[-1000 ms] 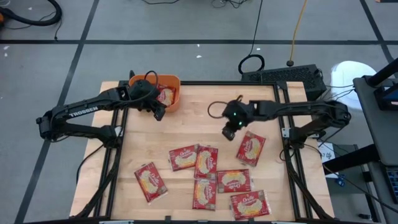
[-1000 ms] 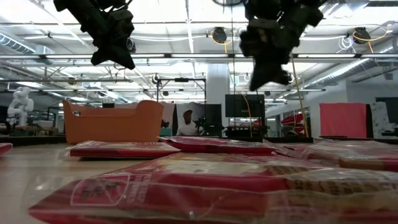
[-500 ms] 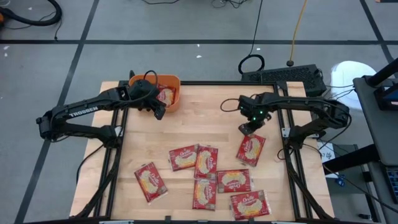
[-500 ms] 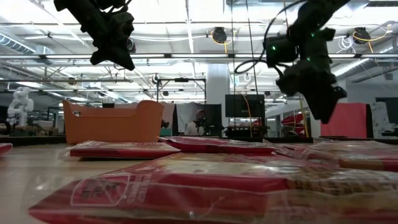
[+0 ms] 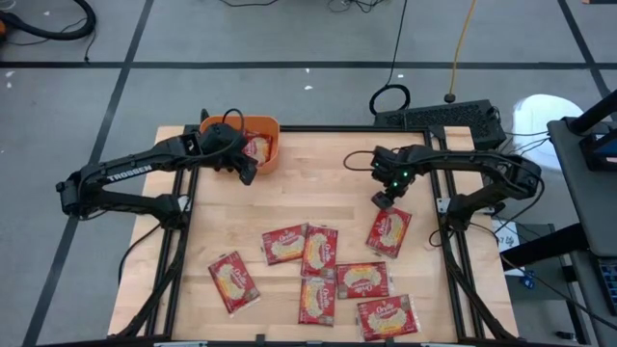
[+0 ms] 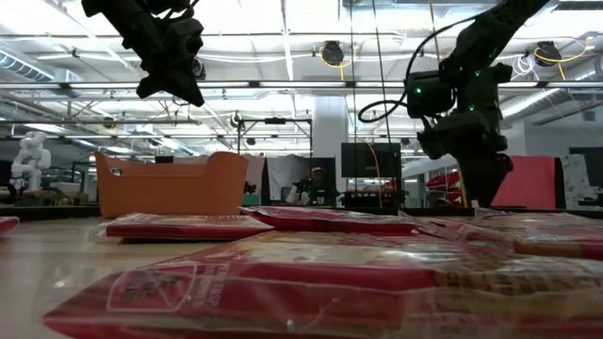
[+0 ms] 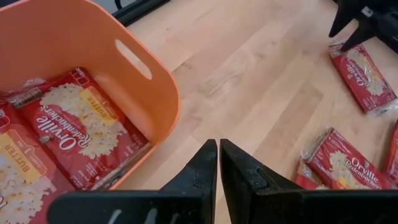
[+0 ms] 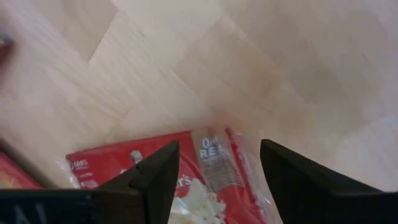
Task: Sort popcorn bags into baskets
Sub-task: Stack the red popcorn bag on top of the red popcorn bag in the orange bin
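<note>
Several red popcorn bags lie flat on the wooden table, among them one [image 5: 388, 231] at the right and a cluster [image 5: 319, 253] in the middle. More bags [image 7: 74, 127] lie inside the orange basket [image 5: 266, 122] at the far left corner. My right gripper [image 5: 386, 199] hangs open, pointing down over the far end [image 8: 214, 155] of the right bag, one finger on each side of it. My left gripper [image 7: 218, 163] is shut and empty, held above the table beside the basket's near wall [image 7: 163, 93].
Bags [image 5: 233, 281] [image 5: 388, 316] lie close to the table's near edge. Bare wood [image 5: 318, 183] lies between the two arms. In the low view a bag [image 6: 311, 282] fills the foreground and the basket [image 6: 170, 184] stands at the back left.
My right gripper has swung toward the table's right edge and come down from high above the table to just over the right bag's far end. It has tipped more steeply downward and has opened. My left arm has kept still.
</note>
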You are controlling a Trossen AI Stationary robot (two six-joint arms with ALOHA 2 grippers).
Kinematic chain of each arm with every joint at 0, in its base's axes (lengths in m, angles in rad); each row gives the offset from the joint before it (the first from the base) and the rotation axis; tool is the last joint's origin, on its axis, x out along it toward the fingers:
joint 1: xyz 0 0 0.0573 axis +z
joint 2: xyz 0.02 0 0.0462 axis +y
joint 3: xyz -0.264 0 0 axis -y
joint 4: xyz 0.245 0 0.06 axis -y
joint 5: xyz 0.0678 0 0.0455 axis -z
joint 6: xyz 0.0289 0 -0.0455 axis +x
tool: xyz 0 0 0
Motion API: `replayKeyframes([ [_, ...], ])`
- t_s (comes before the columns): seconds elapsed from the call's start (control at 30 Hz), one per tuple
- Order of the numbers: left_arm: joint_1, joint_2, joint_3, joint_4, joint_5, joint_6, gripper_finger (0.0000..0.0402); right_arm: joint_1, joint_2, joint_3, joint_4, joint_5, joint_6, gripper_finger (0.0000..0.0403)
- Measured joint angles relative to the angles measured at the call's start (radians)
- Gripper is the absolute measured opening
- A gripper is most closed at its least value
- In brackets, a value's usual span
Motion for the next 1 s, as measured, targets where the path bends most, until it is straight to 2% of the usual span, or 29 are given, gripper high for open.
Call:
replayKeyframes([
  [0.13, 0.000, 0.000, 0.000, 0.016, 0.000, -0.046, 0.0024, -0.025, 0.000, -0.052, 0.017, 0.001, -0.026, 0.0202],
  [0.33, 0.000, 0.000, 0.000, 0.016, -0.005, -0.088, 0.0024, -0.053, 0.000, -0.159, 0.131, -0.183, -0.044, 0.0170],
  [0.43, 0.000, 0.000, 0.000, 0.016, -0.030, -0.095, 0.0024, -0.055, -0.002, -0.206, 0.168, -0.201, -0.023, 0.0133],
  [0.67, 0.002, 0.000, 0.000, 0.036, -0.056, -0.120, 0.0024, -0.053, -0.013, -0.227, 0.197, -0.228, -0.026, 0.0011],
  [0.8, 0.002, 0.000, 0.000, 0.079, -0.057, -0.129, 0.0024, -0.050, -0.055, -0.231, 0.243, -0.258, 0.008, 0.0008],
  [1.0, -0.011, 0.000, 0.000, 0.165, -0.055, -0.148, 0.0024, -0.049, -0.191, -0.231, 0.344, -0.259, 0.114, 0.0001],
])
